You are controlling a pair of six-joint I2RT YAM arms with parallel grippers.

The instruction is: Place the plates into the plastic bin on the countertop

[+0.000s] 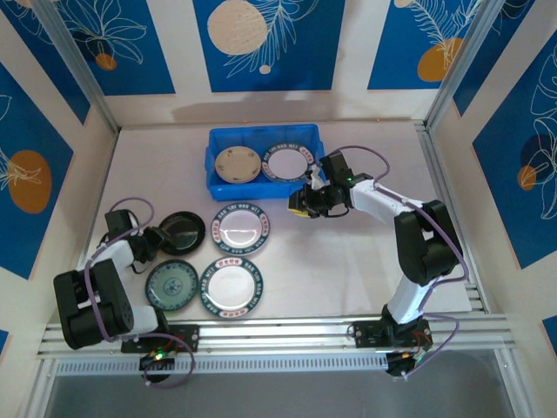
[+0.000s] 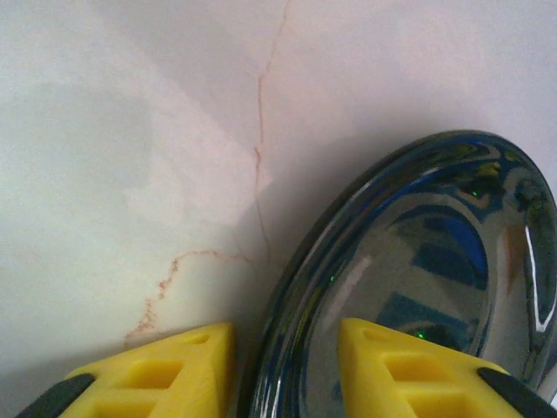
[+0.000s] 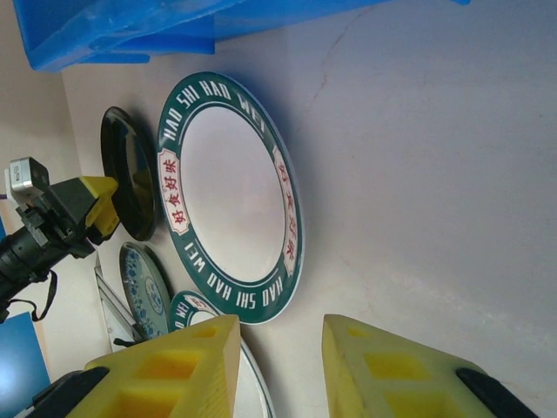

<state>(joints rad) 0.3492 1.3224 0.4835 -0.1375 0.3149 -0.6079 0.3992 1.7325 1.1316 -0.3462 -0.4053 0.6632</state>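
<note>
Left wrist: cropped black plate (image 2: 426,279) rim between fingers (image 2: 174,370) of unclenched left hand (image 2: 285,340).

The right gripper's (image 3: 280,366) two yellow fingertips stand apart at the bottom, with nothing between them. Beyond them a white plate (image 3: 231,196) with a dark green lettered rim lies flat on the pale countertop (image 3: 435,157). A black plate (image 3: 130,170) sits just past it, and the blue plastic bin (image 3: 113,30) is at the top.
</note>
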